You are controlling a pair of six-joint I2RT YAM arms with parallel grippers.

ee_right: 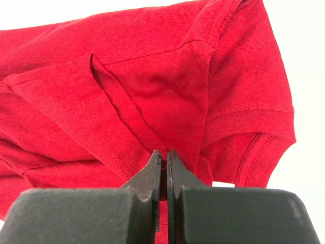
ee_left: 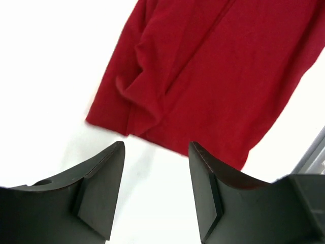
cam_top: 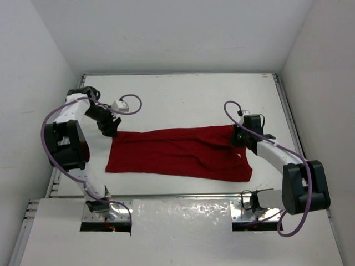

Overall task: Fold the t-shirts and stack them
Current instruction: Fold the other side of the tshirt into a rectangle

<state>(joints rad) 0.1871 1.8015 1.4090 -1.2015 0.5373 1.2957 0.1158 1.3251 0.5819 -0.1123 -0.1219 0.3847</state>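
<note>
The t-shirt [cam_top: 177, 152] is seen as a plain dark red one with no print, soft and pretty wrinkly, laid out as a long band running left to right across the middle of the table [cam_top: 183, 94]. Its near right corner hangs a bit closer to the arms than the rest. In the right wrist view a short sleeve [ee_right: 254, 132] with a stitched hem is shown on the right, and a sharp crease is cut diagonally through the cloth beside it. The right gripper [ee_right: 165, 152] is found at the far right corner of the shirt, jaws squeezed together with red fabric pinched between them. The left gripper [ee_left: 156, 147] is moving at the far left corner, jaws roughly half apart with nothing held; only bare table and the edge of the hem are seen in the gap. The surface is flat, matte white and framed by metal rails [cam_top: 291, 122] along the sides. It is boxed in by plain white walls [cam_top: 183, 33] on three sides, and purple cables [cam_top: 50, 122] are looped along both arms.
</note>
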